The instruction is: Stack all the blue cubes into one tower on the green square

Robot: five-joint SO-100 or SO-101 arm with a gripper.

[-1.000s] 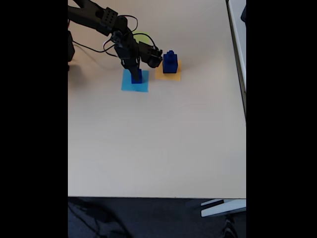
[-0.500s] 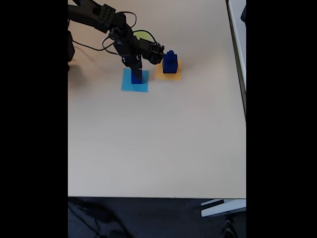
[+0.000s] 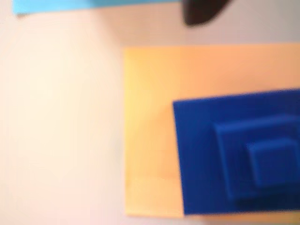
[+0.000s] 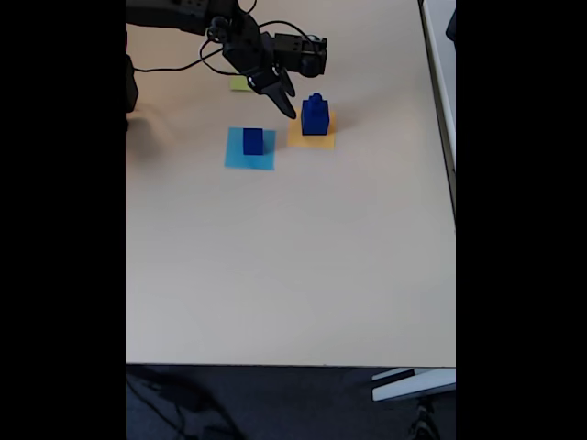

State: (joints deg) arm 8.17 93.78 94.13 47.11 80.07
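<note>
Wrist view: looking straight down on a stepped stack of blue cubes [image 3: 239,154], three tiers visible, largest at the bottom, standing on an orange-yellow square [image 3: 150,131]. Edge of a light-blue square [image 3: 93,5] along the top. Dark blurred tip of the fingers [image 3: 204,11] at the top edge. Picture soft; cube edges not sharp.

Fixed view: gripper [image 4: 286,105] raised above the desk [image 4: 293,266], between the light-blue square [image 4: 237,156] and the three-cube stack [image 4: 315,115]. Nothing seen between the fingers; whether parted or closed cannot be told at this size. Single blue cube [image 4: 253,140] standing alone on the light-blue square. Stack on the orange-yellow square [image 4: 312,139], just right of it. Green square [image 4: 239,83] behind the arm, partly covered, no cube on it.

Judgement on handling: cubes look solid, rigid, light, smooth-faced. Best taken across two opposite flat side faces, fingers square to them. Upper tiers probably loose, so lifting off one tier at a time seems safest; a knock could topple the stack. No tower yet on green.
</note>
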